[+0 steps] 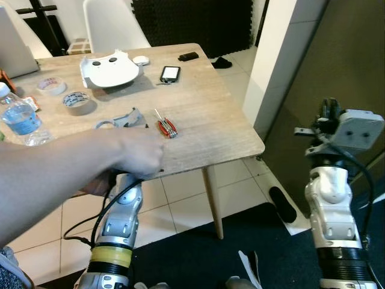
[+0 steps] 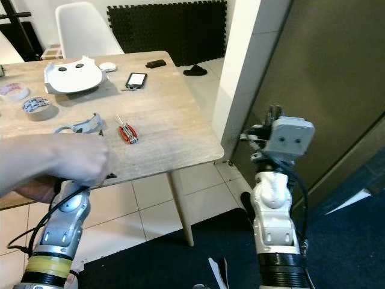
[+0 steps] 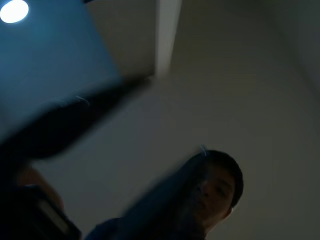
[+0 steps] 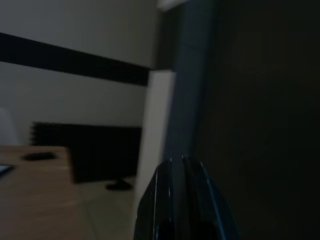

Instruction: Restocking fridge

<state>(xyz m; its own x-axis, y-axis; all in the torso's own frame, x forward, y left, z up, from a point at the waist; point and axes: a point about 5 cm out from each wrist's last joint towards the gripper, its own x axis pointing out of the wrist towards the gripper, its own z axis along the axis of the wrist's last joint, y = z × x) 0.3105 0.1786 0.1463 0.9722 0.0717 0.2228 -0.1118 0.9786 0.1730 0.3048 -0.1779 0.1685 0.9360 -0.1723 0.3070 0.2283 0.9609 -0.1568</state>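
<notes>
Restocking not begun, by the look of it — the water bottle (image 1: 18, 120) stands at the desk's (image 1: 210, 120) left edge. Right pincer (image 1: 328, 112), fingers pressed together and empty, points at the dark fridge door (image 2: 325, 78). A person's hand (image 1: 135, 153) covers the left pincer — cannot tell its state.

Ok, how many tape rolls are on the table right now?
2. One whitish tape roll lies near the table's far left edge; a second tape roll sits just nearer the robot. The person's arm may hide more.
</notes>
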